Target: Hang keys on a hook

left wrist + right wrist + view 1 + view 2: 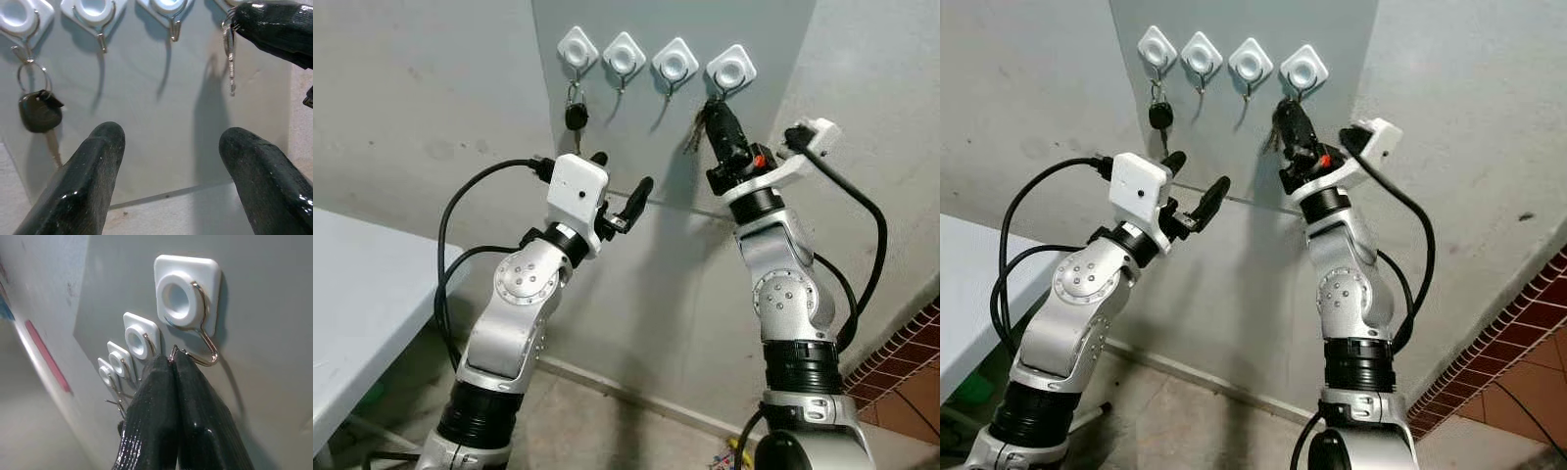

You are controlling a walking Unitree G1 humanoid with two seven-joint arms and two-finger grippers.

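Note:
Four white hooks sit in a row on a grey wall panel (646, 127). A black car key (576, 116) hangs from the leftmost hook (578, 47). My right gripper (715, 104) is raised to the rightmost hook (731, 67) and is shut on the ring of a bunch of silver keys (693, 133), which dangles beside its fingers. In the right wrist view the pinched fingertips (172, 363) touch the lower curve of that hook's wire (204, 335). My left gripper (623, 171) stands open below the two middle hooks, holding nothing; its fingers (98, 161) frame only bare wall.
A white table (352, 294) stands at the left. Red brick flooring (906, 377) shows at the lower right. The two middle hooks (624, 53) (674, 61) carry nothing. Black cables loop off both wrists.

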